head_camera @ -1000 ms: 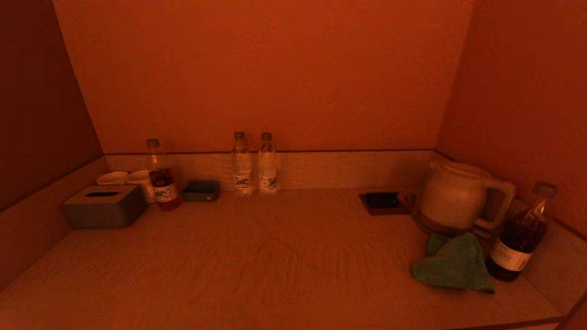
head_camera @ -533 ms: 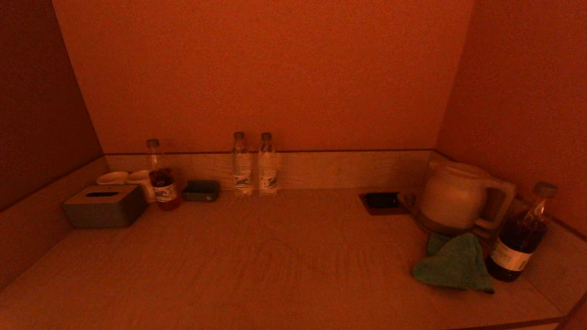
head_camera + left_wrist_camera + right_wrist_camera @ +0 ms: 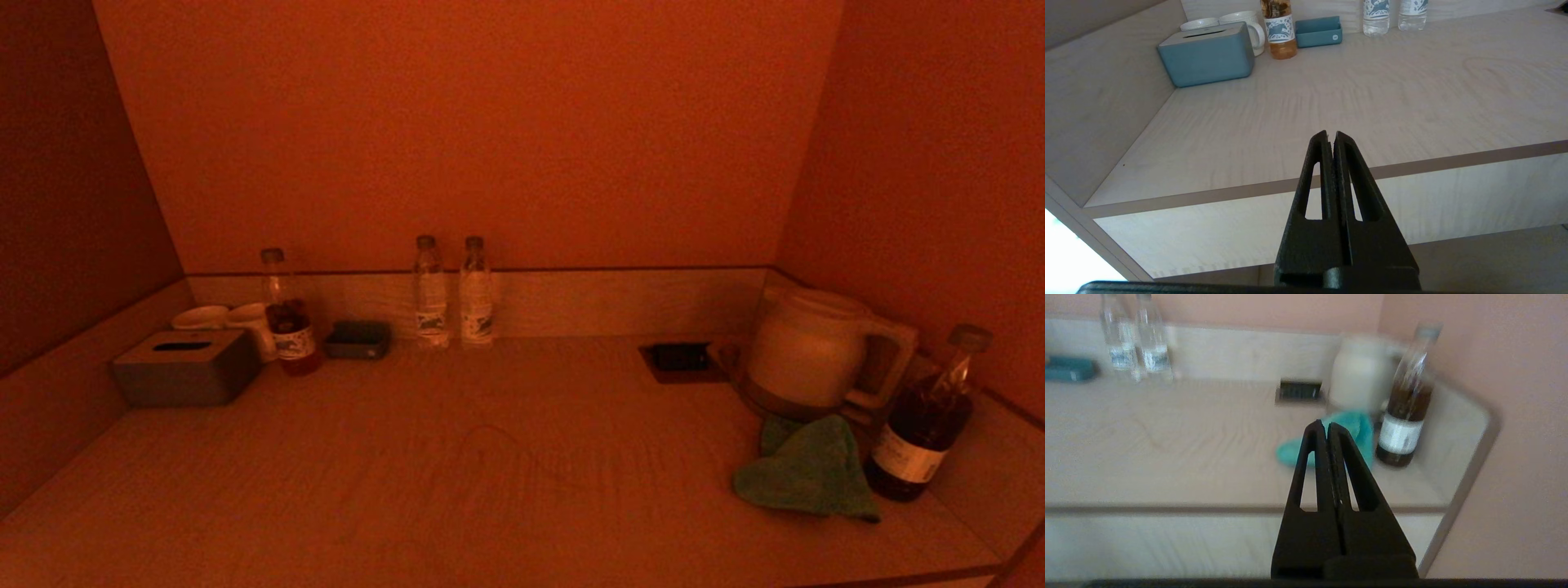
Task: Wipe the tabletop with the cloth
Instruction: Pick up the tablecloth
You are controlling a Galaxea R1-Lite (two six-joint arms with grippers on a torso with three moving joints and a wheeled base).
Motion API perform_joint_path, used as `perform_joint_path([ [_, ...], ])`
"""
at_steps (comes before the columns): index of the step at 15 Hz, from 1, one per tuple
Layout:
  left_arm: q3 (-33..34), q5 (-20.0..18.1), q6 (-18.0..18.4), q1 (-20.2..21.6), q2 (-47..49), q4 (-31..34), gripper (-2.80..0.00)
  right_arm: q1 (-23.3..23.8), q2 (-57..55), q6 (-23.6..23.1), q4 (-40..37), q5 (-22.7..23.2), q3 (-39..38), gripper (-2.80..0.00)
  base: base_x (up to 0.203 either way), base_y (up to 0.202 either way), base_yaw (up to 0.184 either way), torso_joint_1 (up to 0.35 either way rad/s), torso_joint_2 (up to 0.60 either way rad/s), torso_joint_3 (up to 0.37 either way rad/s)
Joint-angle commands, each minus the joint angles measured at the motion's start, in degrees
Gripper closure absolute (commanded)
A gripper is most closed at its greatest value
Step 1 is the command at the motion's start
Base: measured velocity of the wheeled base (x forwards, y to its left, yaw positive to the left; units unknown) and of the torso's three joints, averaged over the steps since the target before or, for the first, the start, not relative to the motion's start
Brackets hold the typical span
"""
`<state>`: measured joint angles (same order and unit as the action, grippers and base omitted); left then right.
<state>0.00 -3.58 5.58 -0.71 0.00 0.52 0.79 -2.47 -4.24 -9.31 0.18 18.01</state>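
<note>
A crumpled green cloth (image 3: 808,478) lies on the pale wood tabletop (image 3: 490,457) at the right, between the kettle and the dark bottle; it also shows in the right wrist view (image 3: 1359,428). My right gripper (image 3: 1326,425) is shut and empty, held in front of the table's front edge, short of the cloth. My left gripper (image 3: 1331,134) is shut and empty, below and in front of the table's front edge on the left. Neither gripper shows in the head view.
A white kettle (image 3: 808,347) and a dark bottle (image 3: 927,425) stand by the cloth. A socket plate (image 3: 679,359) lies beside the kettle. Two water bottles (image 3: 453,294) stand at the back. A tissue box (image 3: 186,367), cups (image 3: 229,318), a tea bottle (image 3: 286,314) and a small tray (image 3: 357,339) stand at the left.
</note>
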Motion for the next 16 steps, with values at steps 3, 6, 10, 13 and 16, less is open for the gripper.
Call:
perform_joint_path([
  [3, 0.00, -0.02, 0.04, -0.08, 0.00, 0.00, 0.00, 0.00, -14.79, -0.07, -2.64, 0.22, 9.76, 0.00, 0.000, 0.000, 0.000, 0.000, 0.00, 0.000],
  [6, 0.00, -0.02, 0.04, 0.00, 0.00, 0.00, 0.00, 0.00, -27.63, -0.18, -1.33, 0.25, 17.20, 0.00, 0.000, 0.000, 0.000, 0.000, 0.00, 0.000],
  [10, 0.00, -0.02, 0.04, 0.00, 0.00, 0.00, 0.00, 0.10, -44.72, -3.46, 0.96, -1.36, 24.91, 0.00, 0.000, 0.000, 0.000, 0.000, 0.00, 0.000],
  [13, 0.00, -0.02, 0.04, -0.08, 0.00, 0.00, 0.00, 0.14, -57.80, -5.79, 2.46, -3.38, 29.08, 0.00, 0.000, 0.000, 0.000, 0.000, 0.00, 0.000],
  [16, 0.00, -0.02, 0.04, -0.08, 0.00, 0.00, 0.00, 0.13, -65.17, -6.61, 5.23, -6.08, 30.57, 0.00, 0.000, 0.000, 0.000, 0.000, 0.00, 0.000],
])
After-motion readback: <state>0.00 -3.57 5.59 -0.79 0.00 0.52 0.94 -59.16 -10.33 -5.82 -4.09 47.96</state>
